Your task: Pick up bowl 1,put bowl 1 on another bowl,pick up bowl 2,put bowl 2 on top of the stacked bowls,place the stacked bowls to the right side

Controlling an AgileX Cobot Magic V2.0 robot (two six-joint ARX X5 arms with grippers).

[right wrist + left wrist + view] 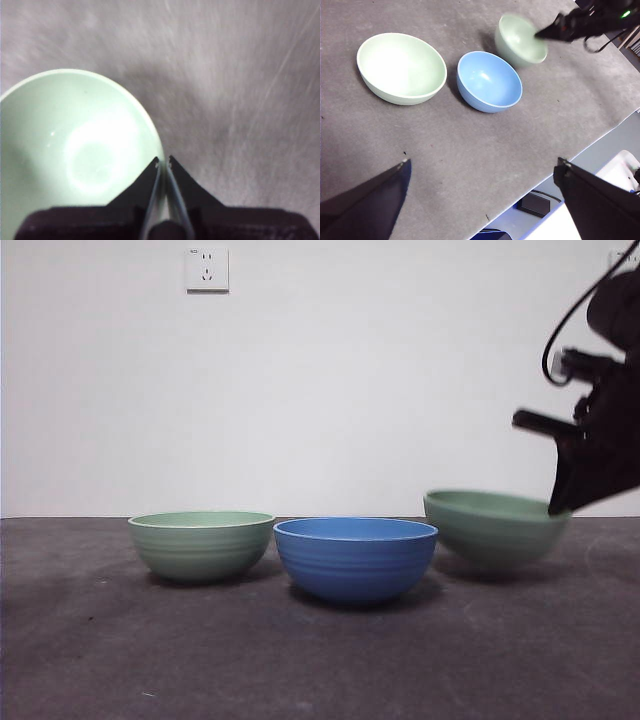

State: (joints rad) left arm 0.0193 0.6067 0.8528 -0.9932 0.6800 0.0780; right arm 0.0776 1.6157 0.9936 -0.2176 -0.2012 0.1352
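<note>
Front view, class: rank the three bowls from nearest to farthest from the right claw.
1. Tilted green bowl, pinched at its rim by the right claw, at the right.
2. Blue bowl, in the middle.
3. Other green bowl, at the left.

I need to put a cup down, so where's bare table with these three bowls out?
Open gray mat lies in front of the blue bowl and the resting green bowl, toward the camera. Crowded: the narrow gaps between bowls, and the side where the right gripper pinches the lifted green bowl by its rim.

Another bowl [355,558] between two bowls.
</note>
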